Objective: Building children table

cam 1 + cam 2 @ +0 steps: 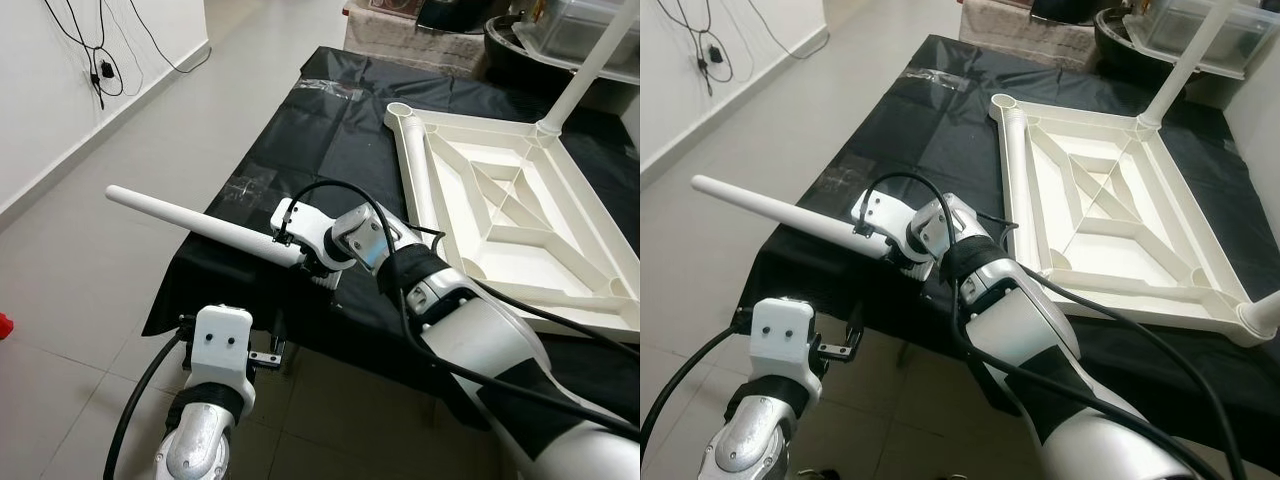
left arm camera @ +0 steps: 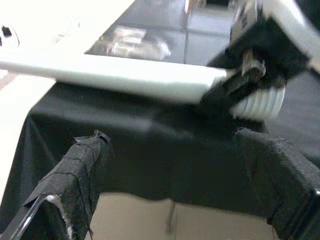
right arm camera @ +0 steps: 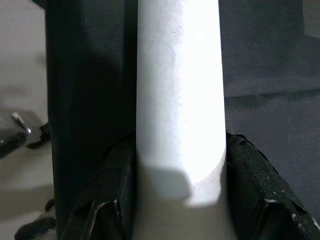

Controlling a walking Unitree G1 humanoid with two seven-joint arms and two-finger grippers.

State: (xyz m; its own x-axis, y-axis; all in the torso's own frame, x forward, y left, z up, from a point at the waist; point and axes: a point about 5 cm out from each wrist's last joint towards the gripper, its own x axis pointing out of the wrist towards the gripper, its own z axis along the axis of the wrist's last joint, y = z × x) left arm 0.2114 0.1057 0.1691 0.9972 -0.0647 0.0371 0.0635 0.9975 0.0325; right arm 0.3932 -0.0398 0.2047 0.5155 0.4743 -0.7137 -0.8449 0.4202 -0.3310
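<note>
A white upside-down children's table top [image 1: 500,210] lies on a black-covered table, with one leg [image 1: 590,70] standing up at its far corner. My right gripper [image 1: 312,262] is shut on the thick end of a loose white table leg [image 1: 190,225], held level over the near left edge and pointing left. In the right wrist view the leg [image 3: 180,100] runs between the black fingers [image 3: 255,195]. My left gripper [image 2: 175,195] hangs open just off the table's front edge, higher than the table top.
The black cloth-covered table [image 1: 300,130] fills the middle. Pale tiled floor [image 1: 90,260] lies to the left, with a white wall and cables [image 1: 100,60]. Boxes and a dark bin [image 1: 520,30] stand behind the table.
</note>
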